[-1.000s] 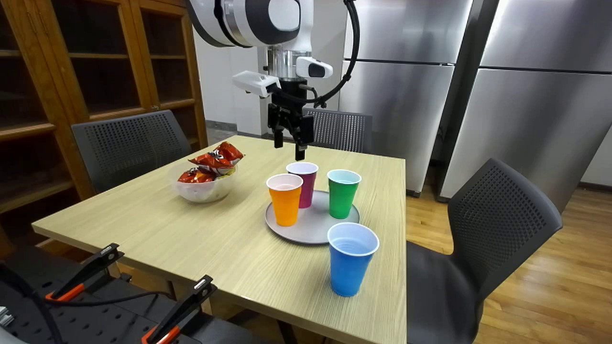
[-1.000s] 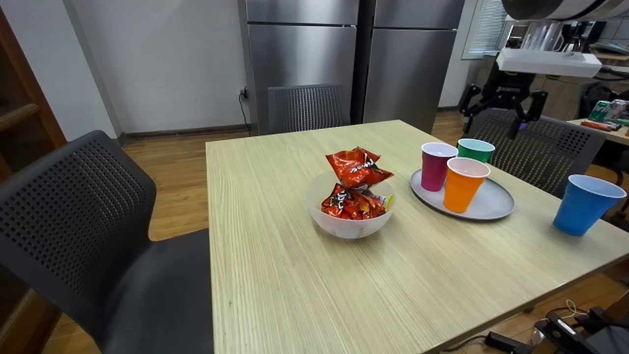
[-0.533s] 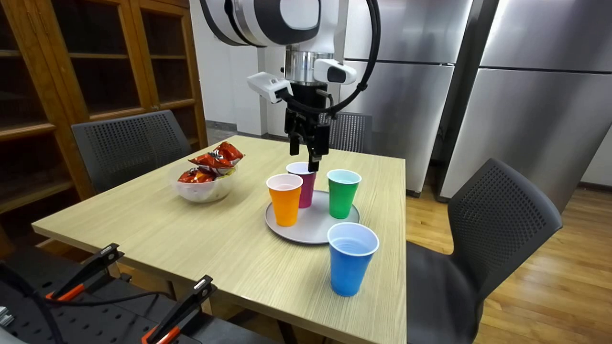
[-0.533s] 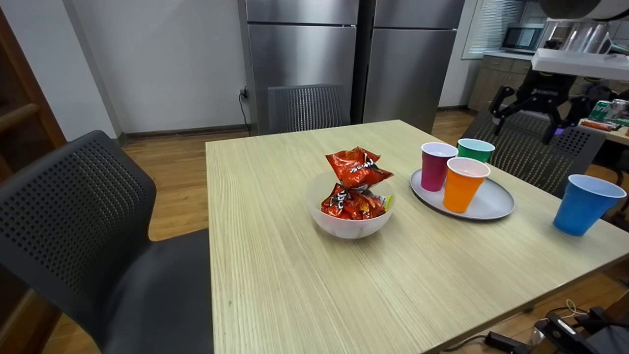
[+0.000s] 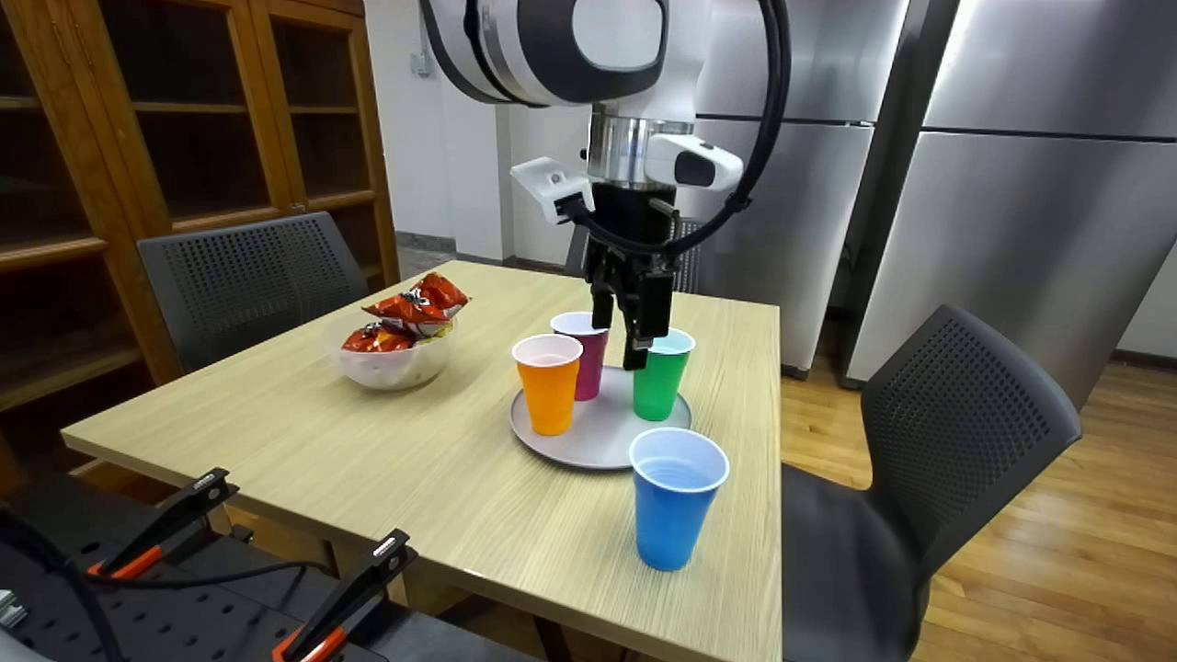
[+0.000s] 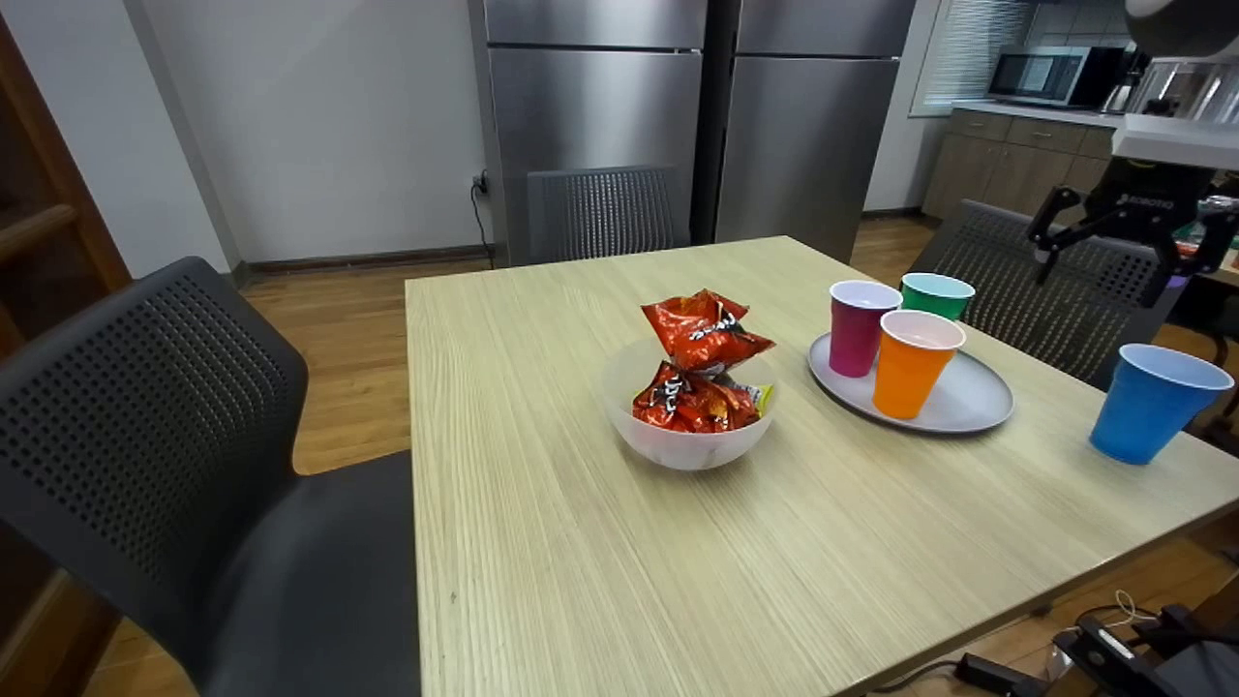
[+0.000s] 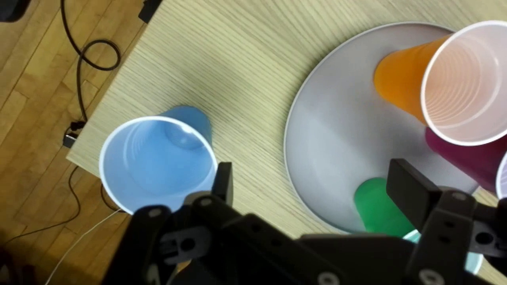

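Note:
My gripper [image 5: 619, 338] is open and empty, pointing down above the table by the cups. It shows in an exterior view at the right [image 6: 1099, 281]. In the wrist view its spread fingers [image 7: 224, 183] overlap the blue cup's rim on one side and the green cup on the other; no contact is visible. The blue cup [image 5: 676, 515] stands upright on the table, beside the round grey plate [image 7: 336, 118]. On the plate stand an orange cup [image 7: 402, 79], a magenta cup [image 6: 852, 341] and a green cup [image 5: 657, 393]. The gripper partly hides the green cup.
A translucent bowl [image 6: 687, 450] with red snack bags [image 6: 702, 329] stands on the wooden table [image 6: 542, 542]. Dark chairs [image 5: 965, 441] surround the table. Black and orange clamps [image 5: 340, 598] sit near its front edge. Fridges [image 5: 1030, 257] and a wooden cabinet [image 5: 147, 216] stand behind.
My open gripper has moved to the right in both exterior views, from beyond the magenta cup to near the green cup. The cups, plate and bowl have not moved.

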`<state>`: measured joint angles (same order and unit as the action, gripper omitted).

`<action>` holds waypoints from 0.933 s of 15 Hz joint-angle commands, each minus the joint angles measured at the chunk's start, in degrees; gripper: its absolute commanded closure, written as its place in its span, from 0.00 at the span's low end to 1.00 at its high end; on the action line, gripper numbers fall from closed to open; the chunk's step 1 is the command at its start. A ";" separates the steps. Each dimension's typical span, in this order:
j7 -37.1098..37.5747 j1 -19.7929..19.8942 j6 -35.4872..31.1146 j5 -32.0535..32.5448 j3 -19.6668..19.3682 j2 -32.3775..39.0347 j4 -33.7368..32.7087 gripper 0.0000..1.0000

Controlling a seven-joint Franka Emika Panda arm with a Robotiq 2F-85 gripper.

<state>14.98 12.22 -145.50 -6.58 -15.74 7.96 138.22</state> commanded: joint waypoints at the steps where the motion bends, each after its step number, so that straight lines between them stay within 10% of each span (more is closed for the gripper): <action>1: -0.17 1.80 -0.43 -2.36 -0.42 0.91 0.25 0.00; 14: 0.03 5.10 0.66 -7.70 -1.39 9.28 -5.50 0.00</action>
<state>14.98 16.58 -145.50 -13.00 -17.30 14.88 135.72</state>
